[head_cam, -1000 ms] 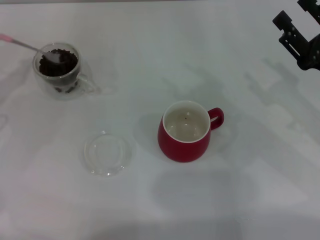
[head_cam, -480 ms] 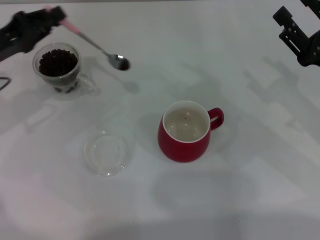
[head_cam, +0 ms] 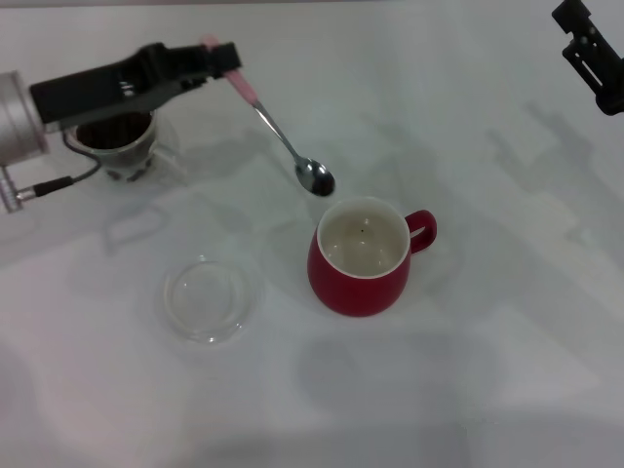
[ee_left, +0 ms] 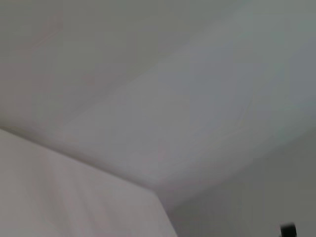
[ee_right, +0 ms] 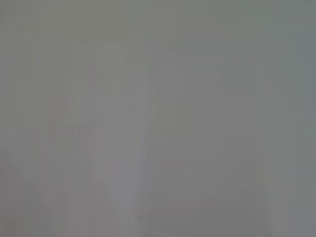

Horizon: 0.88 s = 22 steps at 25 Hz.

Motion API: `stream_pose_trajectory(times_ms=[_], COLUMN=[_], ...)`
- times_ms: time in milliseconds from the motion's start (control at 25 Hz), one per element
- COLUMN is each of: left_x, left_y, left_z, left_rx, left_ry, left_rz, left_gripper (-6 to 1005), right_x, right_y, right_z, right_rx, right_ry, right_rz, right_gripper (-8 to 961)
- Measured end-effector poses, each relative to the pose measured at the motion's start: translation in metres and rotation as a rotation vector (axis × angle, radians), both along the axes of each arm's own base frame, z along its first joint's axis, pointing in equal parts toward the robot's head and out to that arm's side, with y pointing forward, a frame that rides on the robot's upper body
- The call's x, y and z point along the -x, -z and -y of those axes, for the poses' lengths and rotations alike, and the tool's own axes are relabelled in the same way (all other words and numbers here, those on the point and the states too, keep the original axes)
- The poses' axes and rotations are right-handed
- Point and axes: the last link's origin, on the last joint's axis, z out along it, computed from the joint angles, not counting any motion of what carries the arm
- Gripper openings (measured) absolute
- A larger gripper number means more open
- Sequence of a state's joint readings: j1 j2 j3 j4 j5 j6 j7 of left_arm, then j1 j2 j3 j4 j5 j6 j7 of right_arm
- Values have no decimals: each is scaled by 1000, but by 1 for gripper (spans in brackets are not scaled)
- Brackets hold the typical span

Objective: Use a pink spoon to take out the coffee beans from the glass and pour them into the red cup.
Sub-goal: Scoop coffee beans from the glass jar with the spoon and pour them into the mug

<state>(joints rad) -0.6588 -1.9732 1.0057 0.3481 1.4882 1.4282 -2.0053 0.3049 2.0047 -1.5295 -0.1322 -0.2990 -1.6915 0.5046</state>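
Note:
In the head view my left gripper (head_cam: 220, 57) is shut on the pink handle of the pink spoon (head_cam: 282, 136). The spoon slants down to the right and its silver bowl hangs just up-left of the red cup's rim. I cannot tell whether beans lie in the spoon's bowl. The red cup (head_cam: 363, 257) stands at the centre, cream inside, handle to the right. The glass (head_cam: 122, 144) with dark coffee beans (head_cam: 112, 132) stands at the far left, partly hidden under my left arm. My right gripper (head_cam: 593, 54) is parked at the top right corner.
A flat round clear glass dish (head_cam: 208, 298) lies on the white table (head_cam: 468, 341) left of the red cup. A cable runs off my left arm at the left edge. Both wrist views show only blank pale surfaces.
My left arm has carried the spoon from the glass rightward and downward across the table, so its bowl now hangs beside the red cup's rim. My right gripper has drifted slightly toward the corner.

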Motion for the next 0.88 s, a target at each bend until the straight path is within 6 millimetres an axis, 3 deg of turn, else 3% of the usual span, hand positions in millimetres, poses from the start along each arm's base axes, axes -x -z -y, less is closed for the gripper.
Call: stream_pose_trajectory(times_ms=[560, 880], left_x=[-31, -52], left_y=[28, 28], left_z=[1, -5], left_rx=[50, -20], left_ry=[227, 383], left_rz=[-162, -238], left_gripper=[133, 133], right_x=[0, -1], right_y=[2, 4], right_z=[4, 6], right_rx=[12, 20], right_ry=[-1, 5], right_rz=[-11, -14], right_gripper=[708, 708])
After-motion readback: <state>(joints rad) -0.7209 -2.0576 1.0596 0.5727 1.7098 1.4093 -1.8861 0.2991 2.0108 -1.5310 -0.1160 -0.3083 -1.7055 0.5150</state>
